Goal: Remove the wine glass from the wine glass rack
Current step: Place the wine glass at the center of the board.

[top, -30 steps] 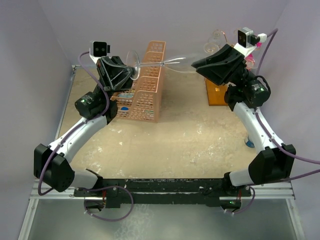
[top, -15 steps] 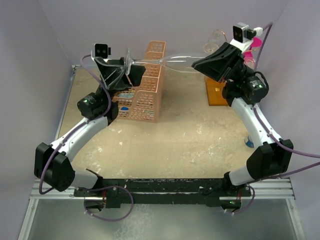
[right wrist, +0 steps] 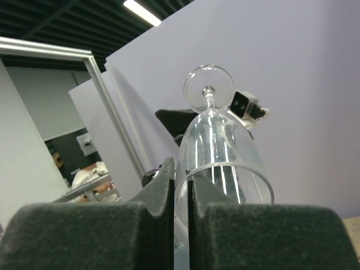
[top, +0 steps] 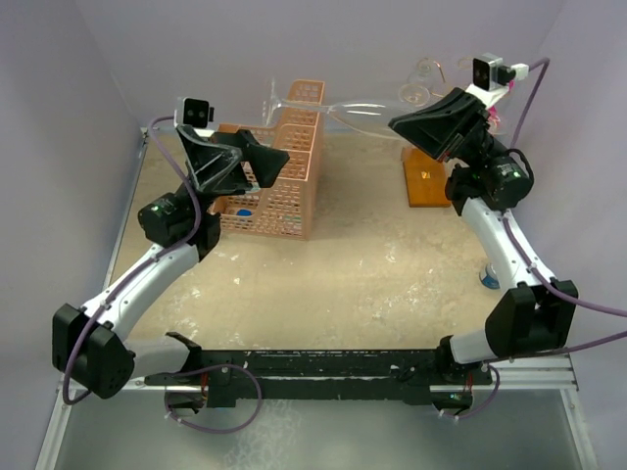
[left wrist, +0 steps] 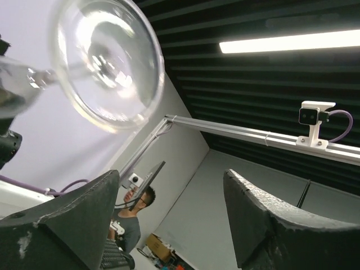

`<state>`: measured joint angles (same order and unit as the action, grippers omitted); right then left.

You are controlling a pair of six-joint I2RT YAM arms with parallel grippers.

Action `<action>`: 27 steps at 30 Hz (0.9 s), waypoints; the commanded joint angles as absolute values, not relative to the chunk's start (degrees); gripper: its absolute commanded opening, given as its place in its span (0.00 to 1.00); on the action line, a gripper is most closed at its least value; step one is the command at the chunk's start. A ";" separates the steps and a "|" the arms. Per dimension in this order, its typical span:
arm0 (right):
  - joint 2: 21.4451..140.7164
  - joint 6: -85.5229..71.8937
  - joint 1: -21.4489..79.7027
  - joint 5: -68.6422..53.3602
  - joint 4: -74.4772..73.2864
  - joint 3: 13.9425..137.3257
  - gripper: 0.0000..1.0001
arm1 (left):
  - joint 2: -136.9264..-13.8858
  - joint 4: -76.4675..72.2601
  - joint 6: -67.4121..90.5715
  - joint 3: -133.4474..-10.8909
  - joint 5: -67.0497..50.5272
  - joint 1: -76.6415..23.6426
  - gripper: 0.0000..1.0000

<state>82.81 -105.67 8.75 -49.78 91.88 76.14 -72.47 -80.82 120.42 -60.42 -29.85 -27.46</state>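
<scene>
As right hand (right wrist: 180, 188) pinches wine glass (right wrist: 218, 140), rack (top: 428, 183) half hidden.

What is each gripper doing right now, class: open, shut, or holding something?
The left gripper is open, holding nothing.
The right gripper is shut on the wine glass, pinching its rim.

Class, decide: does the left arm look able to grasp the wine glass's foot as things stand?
Probably yes: the left gripper is open, and the wine glass foot hangs just beyond its fingers, with nothing between.
</scene>
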 commanded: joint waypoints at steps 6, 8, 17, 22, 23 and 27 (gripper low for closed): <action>76.27 -100.65 -0.20 -48.12 107.54 72.58 0.00 | -61.99 -52.09 97.61 -59.42 -35.35 -26.89 0.99; 73.39 -90.44 -0.75 -50.06 93.30 71.65 0.00 | -59.43 -39.05 86.47 -60.85 -34.70 -26.89 0.99; 65.62 -35.96 -0.53 -36.88 12.63 83.82 0.00 | -51.72 21.03 42.20 -77.41 -6.19 -26.89 0.99; 65.95 -25.62 0.28 -32.87 -6.69 89.12 0.00 | -50.04 21.90 40.31 -75.44 -1.31 -26.89 0.99; 66.11 -24.23 0.90 -31.30 -9.44 90.23 0.00 | -50.11 21.47 40.34 -74.81 -1.31 -26.89 0.99; 68.59 -20.24 5.96 -23.16 -20.96 95.96 0.00 | -51.44 22.89 39.54 -74.66 -0.59 -26.94 0.99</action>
<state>67.09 -30.02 1.85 -32.60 -4.69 89.54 -49.67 19.07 44.01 -75.16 -4.25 -27.11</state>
